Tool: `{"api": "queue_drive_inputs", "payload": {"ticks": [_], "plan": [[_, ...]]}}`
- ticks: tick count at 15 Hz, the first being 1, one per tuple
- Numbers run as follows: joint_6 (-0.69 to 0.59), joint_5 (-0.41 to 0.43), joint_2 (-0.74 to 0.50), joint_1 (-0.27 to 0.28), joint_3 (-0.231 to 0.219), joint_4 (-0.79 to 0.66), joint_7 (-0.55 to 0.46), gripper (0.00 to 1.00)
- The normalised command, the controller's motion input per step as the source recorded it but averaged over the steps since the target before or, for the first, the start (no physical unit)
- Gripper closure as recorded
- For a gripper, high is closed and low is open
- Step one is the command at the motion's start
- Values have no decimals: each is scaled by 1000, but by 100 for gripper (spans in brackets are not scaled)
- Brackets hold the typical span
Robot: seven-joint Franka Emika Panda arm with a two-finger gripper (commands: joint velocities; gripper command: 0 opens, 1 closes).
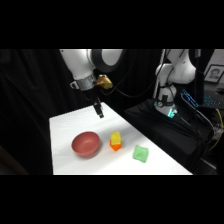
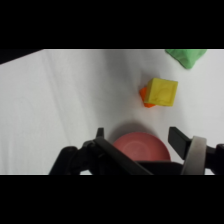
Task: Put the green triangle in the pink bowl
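Your white tabletop [image 1: 65,125] carries four things w/ no readable writing or brand on any. Biggest is the pink bowl [image 1: 85,144], near the front-left. Beside it to the right sits the yellow block on top of an orange block [image 1: 115,141], apart from the bowl. The green triangle [image 1: 140,153] lies on the tabletop further right, outside the bowl. Your hand [image 1: 99,111] hangs above the tabletop behind the bowl, fingers spread apart, holding nothing.
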Motion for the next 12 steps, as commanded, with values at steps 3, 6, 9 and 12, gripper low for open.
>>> {"api": "queue_drive_inputs", "payload": {"ticks": [3,6,9,12], "plan": [[248,41,-387,89,59,-447,214,0],[256,36,-397,87,67,-467,211,0],[279,39,-409,87,75,-492,221,0],[299,61,-387,78,77,-477,245,0]]}}
